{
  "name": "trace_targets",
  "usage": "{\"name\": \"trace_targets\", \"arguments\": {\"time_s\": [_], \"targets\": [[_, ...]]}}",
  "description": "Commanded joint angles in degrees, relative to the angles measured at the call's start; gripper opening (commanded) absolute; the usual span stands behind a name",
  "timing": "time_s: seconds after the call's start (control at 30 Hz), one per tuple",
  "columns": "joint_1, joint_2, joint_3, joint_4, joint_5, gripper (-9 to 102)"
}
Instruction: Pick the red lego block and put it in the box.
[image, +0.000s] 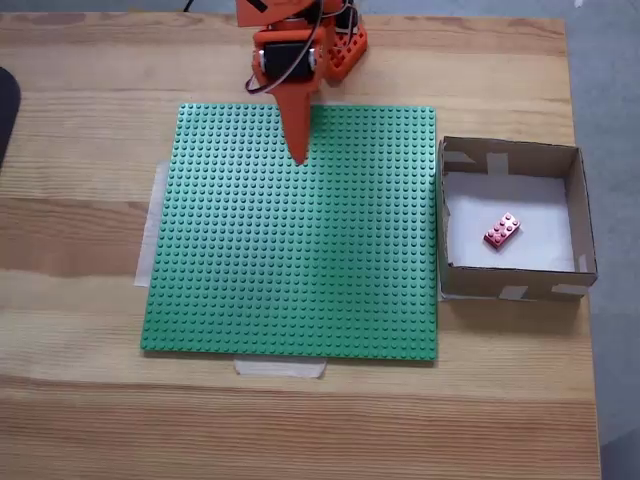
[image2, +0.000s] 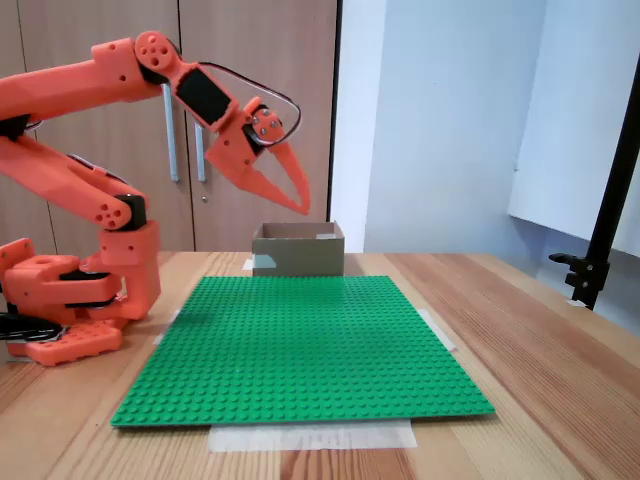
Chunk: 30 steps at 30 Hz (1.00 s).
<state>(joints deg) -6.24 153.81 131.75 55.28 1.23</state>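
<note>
Red lego block (image: 501, 230) lying inside the box (image: 574, 205) on its white bottom, orange tool (image2: 300, 196) pressed together, empty, raised above the green baseplate (image: 300, 250), wooden worktop (image: 80, 300).

Glossy red plastic lego block (image: 501, 231), matt brown cardboard box (image: 581, 208), studded green plastic baseplate (image: 300, 260), grained wooden table (image: 80, 250)
</note>
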Motion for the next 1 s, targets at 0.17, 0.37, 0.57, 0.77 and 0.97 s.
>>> {"name": "trace_targets", "arguments": {"time_s": [0.17,0.37,0.57,0.77,0.97], "targets": [[2.46,7.65,9.05,-3.34,-0.44,-1],[2.46,10.9,15.82,-6.33,0.09,-1],[2.46,11.87,20.83,-8.61,0.26,-1],[2.46,17.31,26.63,-9.32,-1.32,-1],[2.55,20.21,31.2,-9.32,-1.76,-1]]}}
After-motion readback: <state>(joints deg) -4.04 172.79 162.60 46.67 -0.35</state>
